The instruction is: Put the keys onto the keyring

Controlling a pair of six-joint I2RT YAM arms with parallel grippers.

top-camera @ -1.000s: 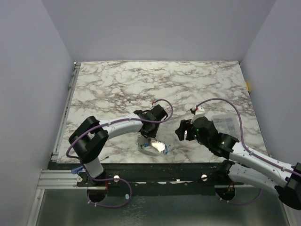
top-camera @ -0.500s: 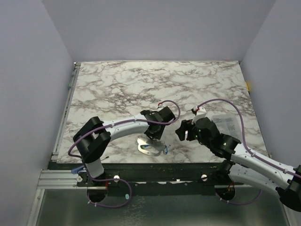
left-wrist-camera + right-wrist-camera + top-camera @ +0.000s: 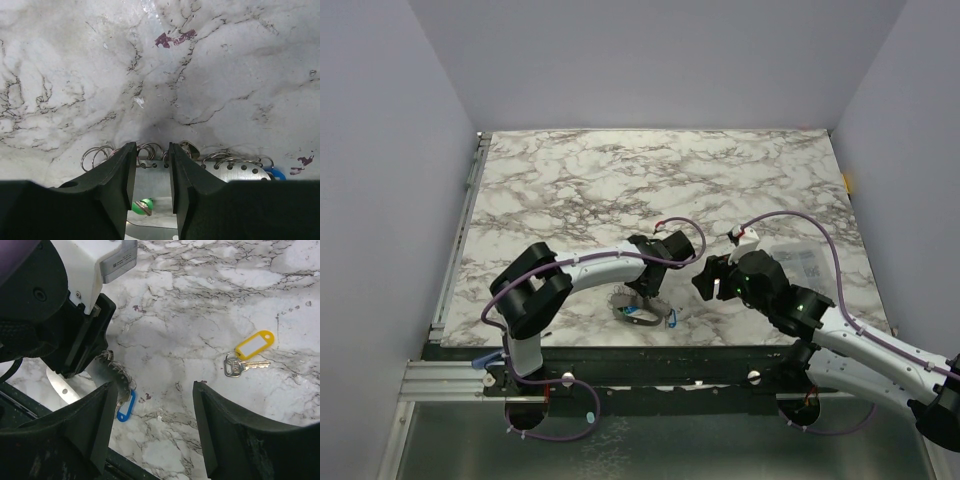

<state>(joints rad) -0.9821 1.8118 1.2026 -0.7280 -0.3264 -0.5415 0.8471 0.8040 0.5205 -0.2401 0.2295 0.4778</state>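
Note:
My left gripper is part open over a perforated metal plate that carries several thin silvery keyrings along its edge. The plate is tilted up off the table near the front edge. A green key shows between the left fingers below the plate. A blue key hangs from a ring at the plate's end. The yellow key lies loose on the marble to the right. My right gripper is open and empty, hovering between the blue and yellow keys.
The marble table ends in a dark front rail just below the plate. A clear plastic bag lies behind the right arm. Purple cables loop over both wrists. Grey walls enclose the table.
My left gripper has moved right and closer to the right gripper, and the plate has tipped from lying flat and bright to tilted and darker. The right arm has barely moved.

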